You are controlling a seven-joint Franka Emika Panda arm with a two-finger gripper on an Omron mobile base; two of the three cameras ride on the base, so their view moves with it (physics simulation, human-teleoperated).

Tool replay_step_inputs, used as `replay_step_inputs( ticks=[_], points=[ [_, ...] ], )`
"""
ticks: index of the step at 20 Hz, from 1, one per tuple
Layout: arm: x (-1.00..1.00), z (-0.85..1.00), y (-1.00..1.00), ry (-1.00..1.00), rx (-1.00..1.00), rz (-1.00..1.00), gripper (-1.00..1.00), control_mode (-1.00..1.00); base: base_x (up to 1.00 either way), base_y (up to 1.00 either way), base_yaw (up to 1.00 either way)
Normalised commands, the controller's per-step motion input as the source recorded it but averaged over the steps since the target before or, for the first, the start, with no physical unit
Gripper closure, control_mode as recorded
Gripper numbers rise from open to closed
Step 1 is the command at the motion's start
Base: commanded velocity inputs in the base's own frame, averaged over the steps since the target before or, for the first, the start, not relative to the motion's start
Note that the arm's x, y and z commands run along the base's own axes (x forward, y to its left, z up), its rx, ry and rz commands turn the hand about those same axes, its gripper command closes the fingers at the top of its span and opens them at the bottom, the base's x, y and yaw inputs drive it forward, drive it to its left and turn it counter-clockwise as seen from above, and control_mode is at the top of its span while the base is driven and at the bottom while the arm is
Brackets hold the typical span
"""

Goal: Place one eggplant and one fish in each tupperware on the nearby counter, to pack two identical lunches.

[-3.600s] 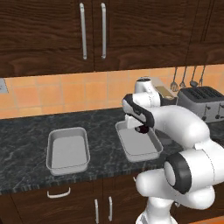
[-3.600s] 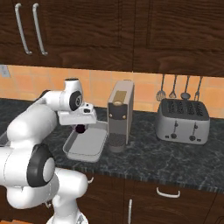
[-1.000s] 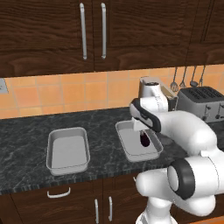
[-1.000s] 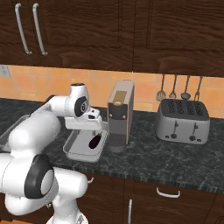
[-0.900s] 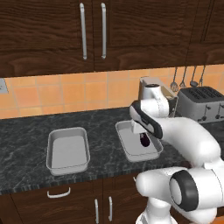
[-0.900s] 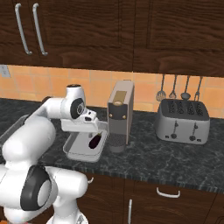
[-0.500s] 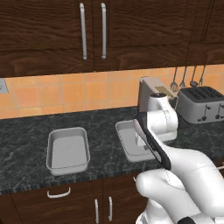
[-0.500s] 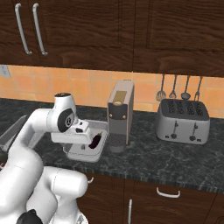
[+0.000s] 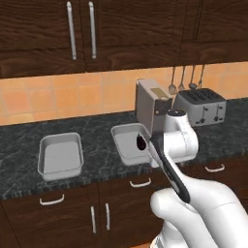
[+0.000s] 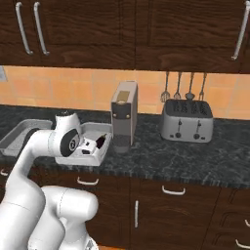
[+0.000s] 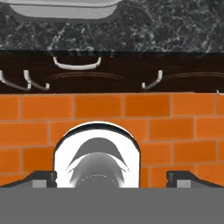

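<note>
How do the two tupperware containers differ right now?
The left tupperware holds nothing that I can see, while the right tupperware has a dark eggplant lying at its right side. The left tupperware sits apart in the open; the right tupperware is next to the brushed-metal box appliance and partly hidden by the arm. Both are shallow pale-grey rectangles with rounded corners on the dark counter, and neither shows a fish.

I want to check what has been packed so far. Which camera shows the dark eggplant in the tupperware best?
The left base view: the small near-black glossy eggplant lies in plain sight inside the right-hand shallow pale-grey tupperware. The right base view catches it partly behind the arm. The hand view shows a pale container edge, no eggplant.
</note>
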Motion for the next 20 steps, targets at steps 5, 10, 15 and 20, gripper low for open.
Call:
replay_step_inputs(
  ticks=[5, 10, 15, 20],
  points=[
    [0.00, 0.00, 0.00, 0.00, 0.00, 0.00, -1.00, 1.00, -0.42, -0.88, -0.47],
    [0.00, 0.00, 0.00, 0.00, 0.00, 0.00, -1.00, 1.00, 0.02, -1.00, -0.57],
    [0.00, 0.00, 0.00, 0.00, 0.00, 0.00, -1.00, 1.00, -0.05, -1.00, -0.42],
    [0.00, 0.00, 0.00, 0.00, 0.00, 0.00, -1.00, 1.00, -0.18, -1.00, -0.03]
  ],
)
